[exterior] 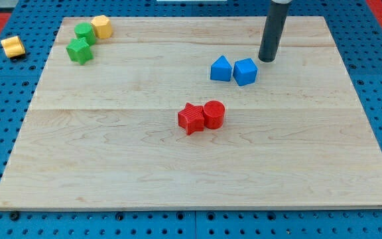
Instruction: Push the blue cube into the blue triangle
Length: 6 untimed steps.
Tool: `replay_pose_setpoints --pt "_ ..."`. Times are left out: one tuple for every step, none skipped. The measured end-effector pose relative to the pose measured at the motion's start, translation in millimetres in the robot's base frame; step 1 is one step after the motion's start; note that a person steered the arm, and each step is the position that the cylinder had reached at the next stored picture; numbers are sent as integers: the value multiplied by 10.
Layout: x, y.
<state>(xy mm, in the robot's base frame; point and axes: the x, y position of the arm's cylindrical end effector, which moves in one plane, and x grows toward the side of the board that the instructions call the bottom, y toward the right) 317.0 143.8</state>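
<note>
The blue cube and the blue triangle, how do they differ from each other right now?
Shape: the blue cube is boxy with a flat top, while the blue triangle rises to a peak.
Position: the blue cube lies toward the view's right, the blue triangle on its left, the two touching or nearly so.
Nearness to my tip: the blue cube sits just below and left of it; the blue triangle is farther off.
Both share the same blue and similar size.
</note>
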Motion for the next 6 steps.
replay_pose_setpoints --pt "31 -15" --pt "290 -348" --pt "290 -359" --pt "280 -359" --pt "241 -359" --pt "168 -367"
